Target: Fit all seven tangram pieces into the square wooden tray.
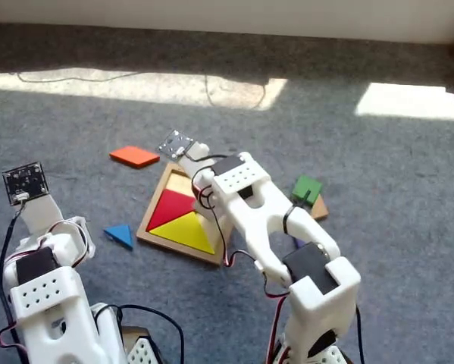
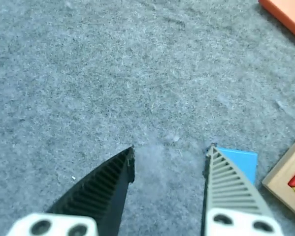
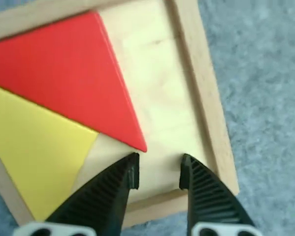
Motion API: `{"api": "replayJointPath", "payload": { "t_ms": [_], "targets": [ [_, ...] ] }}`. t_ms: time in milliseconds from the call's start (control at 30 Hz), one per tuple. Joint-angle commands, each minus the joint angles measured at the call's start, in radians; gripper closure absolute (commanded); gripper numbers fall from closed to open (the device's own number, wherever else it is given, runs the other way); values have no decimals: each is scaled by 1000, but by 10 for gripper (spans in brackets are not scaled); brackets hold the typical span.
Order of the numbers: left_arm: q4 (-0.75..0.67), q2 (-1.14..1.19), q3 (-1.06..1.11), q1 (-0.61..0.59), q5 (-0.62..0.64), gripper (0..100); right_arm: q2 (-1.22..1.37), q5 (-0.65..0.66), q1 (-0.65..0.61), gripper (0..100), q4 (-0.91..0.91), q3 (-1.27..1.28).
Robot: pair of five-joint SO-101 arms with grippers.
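Everything lies on a grey carpet (image 1: 386, 174), not on a bare tabletop. At its far edge stands a pale wall (image 1: 287, 14). Two bright patches of sunlight (image 1: 408, 100) fall on the carpet near the wall, and a thin cable (image 1: 60, 77) lies across one of them.

The square wooden tray (image 1: 152, 227) sits on the carpet in the middle, turned at an angle. Inside it lie a red triangle (image 1: 170, 208) and a yellow triangle (image 1: 187, 231), touching along one edge; the other part of the tray floor is bare wood.

The remaining pieces are outside the tray. A blue triangle (image 1: 120, 235) lies just beside it, and an orange piece (image 1: 134, 156) lies further toward the wall. On the opposite side are a green piece (image 1: 308, 187) and a light brown piece (image 1: 320, 208), touching each other.

The left gripper (image 2: 172, 147) hangs over bare carpet with its fingers spread apart and nothing between them – the blue triangle is just beside one fingertip. The right gripper (image 3: 159, 156) is also parted and holds nothing. It is over the bare tray floor, near a corner and close to the tip of the red triangle.
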Motion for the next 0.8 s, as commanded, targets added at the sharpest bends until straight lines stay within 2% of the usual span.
{"api": "replayJointPath", "payload": {
  "t_ms": [0, 233, 300, 367, 433, 633, 767],
  "targets": [
    [-14, -16, -5, -10, 8, 768, -1, 72, -48, 860, -12, -50],
    [-17, -16, 5, -10, 6, 768, 2, 163, -108, 862, -10, -51],
    [-17, -16, 5, -8, 5, 768, 2, 190, -114, 901, -15, -54],
    [-17, -16, 7, -8, 5, 768, 2, 256, -117, 981, -15, -54],
    [-17, -16, 7, -8, 5, 768, -2, 319, -117, 989, -15, -56],
    [-17, -16, 7, -8, 5, 768, -96, 269, -131, 995, -15, -58],
    [-17, -16, 7, -8, 5, 768, -229, 183, -166, 995, -68, -58]
  ]
}}
